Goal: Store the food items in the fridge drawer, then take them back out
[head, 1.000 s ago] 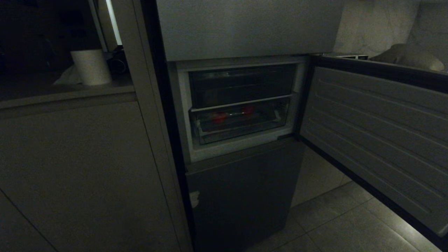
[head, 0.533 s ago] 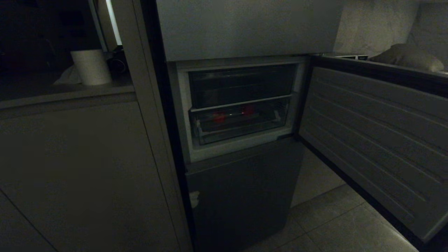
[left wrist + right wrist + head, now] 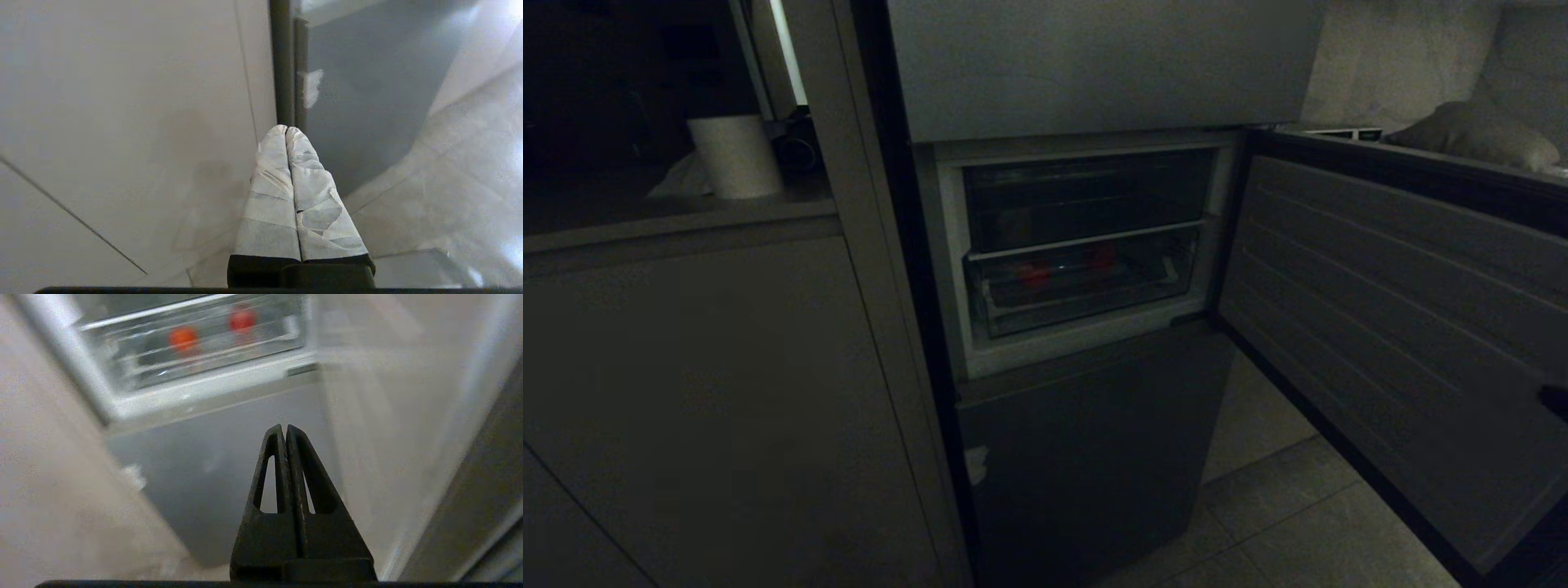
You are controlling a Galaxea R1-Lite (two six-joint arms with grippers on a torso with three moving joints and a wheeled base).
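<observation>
We see two red food items (image 3: 1036, 275) (image 3: 1103, 256) inside the clear drawer (image 3: 1086, 314), pushed into the fridge under a darker bin (image 3: 1086, 200). Our left gripper (image 3: 287, 130) and right gripper (image 3: 284, 427) are both clenched, empty, well below the drawer.

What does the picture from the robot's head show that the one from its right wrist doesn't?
Only the head view shows the top of the darker bin above the drawer, the white roll on the counter and the floor tiles. Only the right wrist view shows the right claw, shut and empty, below the drawer. Both show the clear fridge drawer pushed in, two red food items inside it, and the open fridge door.
</observation>
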